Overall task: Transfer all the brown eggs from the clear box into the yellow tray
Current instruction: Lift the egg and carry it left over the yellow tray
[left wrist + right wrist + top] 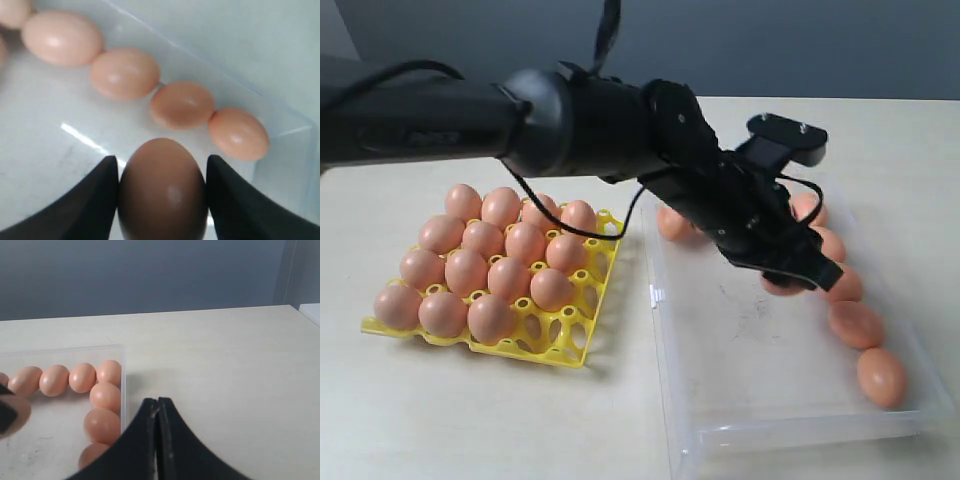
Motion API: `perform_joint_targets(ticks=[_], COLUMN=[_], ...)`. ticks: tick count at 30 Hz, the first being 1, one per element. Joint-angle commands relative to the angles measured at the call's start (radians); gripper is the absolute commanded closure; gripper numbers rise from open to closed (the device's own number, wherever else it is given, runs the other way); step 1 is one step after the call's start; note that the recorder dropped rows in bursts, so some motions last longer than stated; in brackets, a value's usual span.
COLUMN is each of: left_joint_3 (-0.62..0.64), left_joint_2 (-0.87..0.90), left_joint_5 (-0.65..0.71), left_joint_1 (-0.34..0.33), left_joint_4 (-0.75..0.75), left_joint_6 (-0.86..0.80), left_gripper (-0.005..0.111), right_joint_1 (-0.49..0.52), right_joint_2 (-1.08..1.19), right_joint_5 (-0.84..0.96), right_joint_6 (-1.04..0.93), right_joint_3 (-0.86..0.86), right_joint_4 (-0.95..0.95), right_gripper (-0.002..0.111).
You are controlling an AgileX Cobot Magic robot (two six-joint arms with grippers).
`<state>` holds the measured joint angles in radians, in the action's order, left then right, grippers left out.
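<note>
We see our left gripper pinching one brown egg, its lower end cut off, near the clear box edge; right gripper fingers pressed together.

Yellow tray, mostly filled with brown eggs; just beside it on the right, clear box with more eggs lined along two walls.

Bare clear box floor beside eggs
</note>
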<state>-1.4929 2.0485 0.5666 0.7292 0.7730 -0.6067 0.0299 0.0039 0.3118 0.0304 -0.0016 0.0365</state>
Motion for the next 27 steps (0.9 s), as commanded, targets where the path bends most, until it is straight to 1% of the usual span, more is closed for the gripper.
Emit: perform_joint_targets(ticks=[1, 5, 7, 8, 14, 16, 18, 19, 20, 23, 24, 25, 27], left_joint_3=[0.096, 0.240, 0.381, 0.423, 0.734, 0.831, 0.926, 0.965, 0.991, 1.058, 1.071, 1.089, 1.132], left_joint_2=[-0.116, -0.256, -0.373, -0.406, -0.613, -0.667, -0.701, -0.710, -0.712, -0.698, -0.689, -0.676, -0.651], left_joint_5=[-0.184, -0.412, -0.573, -0.628, -0.853, -0.967, -1.090, -1.138, -1.167, -1.215, -1.233, -1.265, -1.337], left_joint_1=[-0.022, -0.022, -0.022, -0.022, -0.020, -0.011, 0.006, 0.016, 0.023, 0.032, 0.032, 0.032, 0.032], left_joint_4=[-0.010, -0.025, -0.025, -0.021, 0.083, 0.092, 0.071, 0.019, -0.048, -0.320, -0.329, -0.296, -0.173], left_joint_6=[0.000, 0.000, 0.000, 0.002, 0.002, 0.004, 0.081, 0.153, 0.215, 0.425, 0.449, 0.472, 0.473], left_gripper=[0.106, 0.106, 0.106, 0.106, 0.106, 0.106, 0.106, 0.106, 0.106, 0.106, 0.106, 0.106, 0.106], right_joint_1=[0.000, 0.000, 0.000, 0.000, 0.000, 0.000, 0.000, 0.000, 0.000, 0.000, 0.000, 0.000, 0.000], right_joint_2=[-0.004, -0.004, -0.004, -0.004, -0.004, -0.004, -0.004, -0.004, -0.004, -0.004, -0.004, -0.004, -0.004], right_joint_5=[-0.007, -0.007, -0.007, -0.007, -0.007, -0.007, -0.007, -0.007, -0.007, -0.007, -0.007, -0.007, -0.007], right_joint_6=[-0.005, -0.005, -0.005, -0.005, -0.005, -0.005, -0.005, -0.005, -0.005, -0.005, -0.005, -0.005, -0.005], right_joint_3=[0.002, 0.002, 0.002, 0.002, 0.002, 0.002, 0.002, 0.002, 0.002, 0.002, 0.002, 0.002, 0.002], right_joint_4=[-0.001, -0.001, -0.001, -0.001, -0.001, -0.001, -0.001, -0.001, -0.001, -0.001, -0.001, -0.001, -0.001], right_gripper=[0.109, 0.109, 0.109, 0.109, 0.109, 0.109, 0.109, 0.109, 0.109, 0.109, 0.109, 0.109, 0.109])
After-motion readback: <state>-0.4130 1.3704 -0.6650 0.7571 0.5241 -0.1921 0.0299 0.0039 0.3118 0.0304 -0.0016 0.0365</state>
